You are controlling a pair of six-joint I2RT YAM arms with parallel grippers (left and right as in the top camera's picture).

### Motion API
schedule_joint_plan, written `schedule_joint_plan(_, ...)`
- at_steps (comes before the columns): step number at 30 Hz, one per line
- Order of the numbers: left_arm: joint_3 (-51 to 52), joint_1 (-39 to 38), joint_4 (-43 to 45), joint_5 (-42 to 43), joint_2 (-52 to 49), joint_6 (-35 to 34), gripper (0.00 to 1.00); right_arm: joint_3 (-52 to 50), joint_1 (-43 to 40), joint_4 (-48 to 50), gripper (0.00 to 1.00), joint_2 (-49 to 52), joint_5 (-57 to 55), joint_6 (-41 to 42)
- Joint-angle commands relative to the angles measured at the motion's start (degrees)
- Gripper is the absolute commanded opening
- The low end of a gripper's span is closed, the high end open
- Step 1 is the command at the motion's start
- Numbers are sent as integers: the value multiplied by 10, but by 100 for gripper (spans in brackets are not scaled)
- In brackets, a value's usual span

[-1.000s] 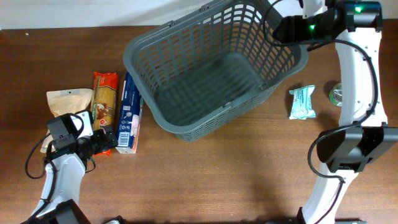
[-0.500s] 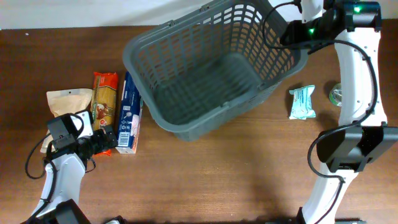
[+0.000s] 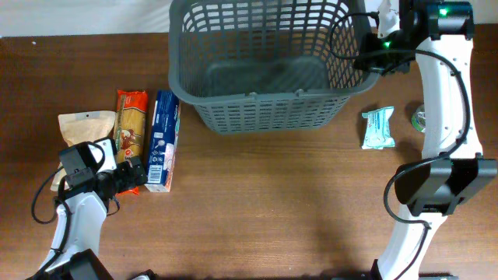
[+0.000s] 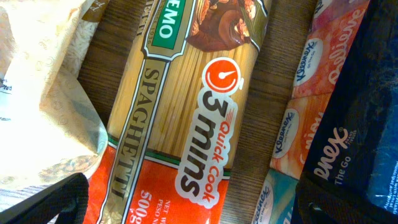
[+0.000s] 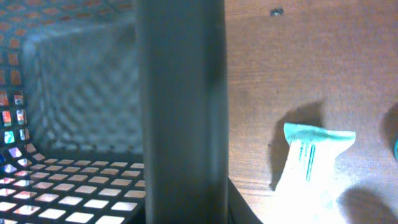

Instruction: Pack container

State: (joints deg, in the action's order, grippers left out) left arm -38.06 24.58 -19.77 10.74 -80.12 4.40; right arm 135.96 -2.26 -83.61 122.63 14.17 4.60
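The container (image 3: 268, 117) is a big dark grey lattice basket, standing empty and square to the table at the back centre. My right gripper (image 3: 372, 62) is shut on its right rim, and that rim (image 5: 180, 112) runs as a thick dark bar straight up the right wrist view between the jaws. My left gripper (image 3: 128, 175) hangs open just above the lower end of an orange spaghetti pack (image 4: 186, 124), one dark fingertip (image 4: 43, 205) on each side of it.
A beige pouch (image 3: 85, 128) lies left of the spaghetti pack (image 3: 131, 124). To the pack's right is a blue tissue pack (image 3: 162, 140). Right of the basket lie a teal packet (image 3: 378, 128) and a small round tin (image 3: 420, 118).
The right gripper closed on the basket's rim and the basket swung from a tilted, diagonal pose to square with the table, shifting toward the back. The left arm has not moved.
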Motion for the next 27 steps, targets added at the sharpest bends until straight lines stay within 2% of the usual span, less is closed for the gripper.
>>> schedule_joint_plan(1,-7,2,-1,9,-4,-5,99,-4,-4,-23,18,6,-48,19)
schedule_joint_plan(9,-7,2,-1,9,-4,-5,99,-4,-4,-54,18,6,-48,19)
schedule_joint_plan(22,-7,2,-1,8,-4,-5,99,-4,-4,-51,15,5,-48,-1)
schedule_joint_plan(27,-7,2,-1,-35,-4,-5,99,-4,-4,-36,16,5,-49,-4)
